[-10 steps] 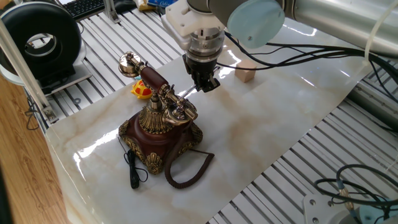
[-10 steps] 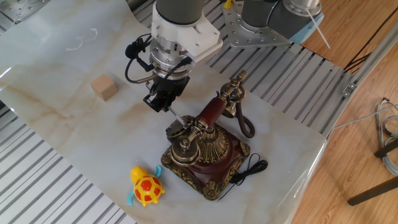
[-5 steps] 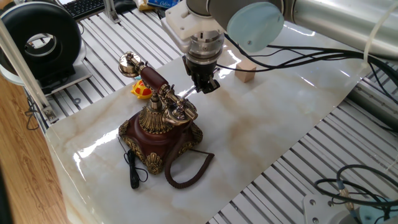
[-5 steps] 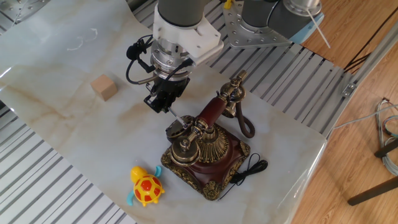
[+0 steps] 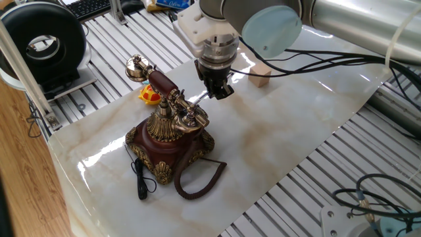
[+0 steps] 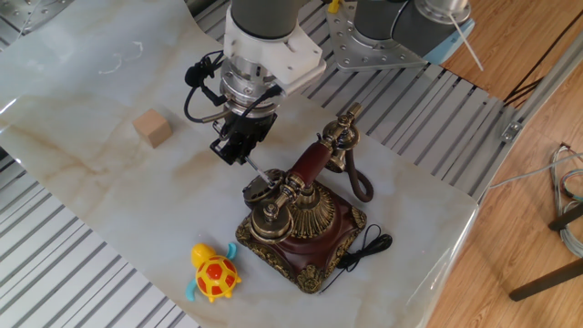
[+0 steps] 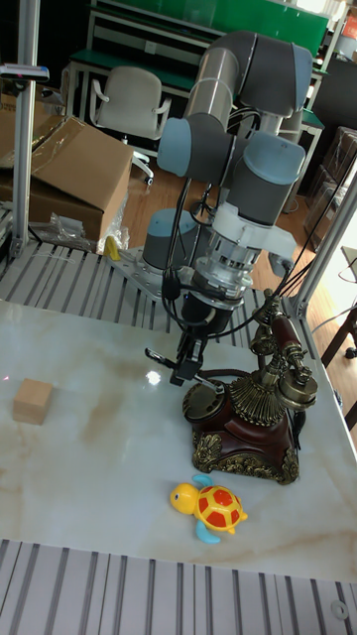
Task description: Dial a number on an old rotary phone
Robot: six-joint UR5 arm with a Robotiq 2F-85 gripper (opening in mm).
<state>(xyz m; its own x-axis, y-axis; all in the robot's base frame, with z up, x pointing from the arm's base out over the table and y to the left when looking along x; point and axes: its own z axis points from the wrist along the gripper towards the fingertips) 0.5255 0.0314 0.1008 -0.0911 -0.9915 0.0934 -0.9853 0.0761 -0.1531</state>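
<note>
sitting upright: old rotary phone [image 6: 296, 223], red-brown base, brass trim | jaws clamped on silver stylus [image 6: 256, 171]

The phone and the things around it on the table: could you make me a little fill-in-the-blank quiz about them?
1. The phone's handset rests on its ____.
2. The tool holds a thin silver ____ that points at the dial.
3. The yellow toy by the phone is a ____.
4. The small block on the table looks made of ____.

Missing words: cradle; stylus; turtle; wood
</note>
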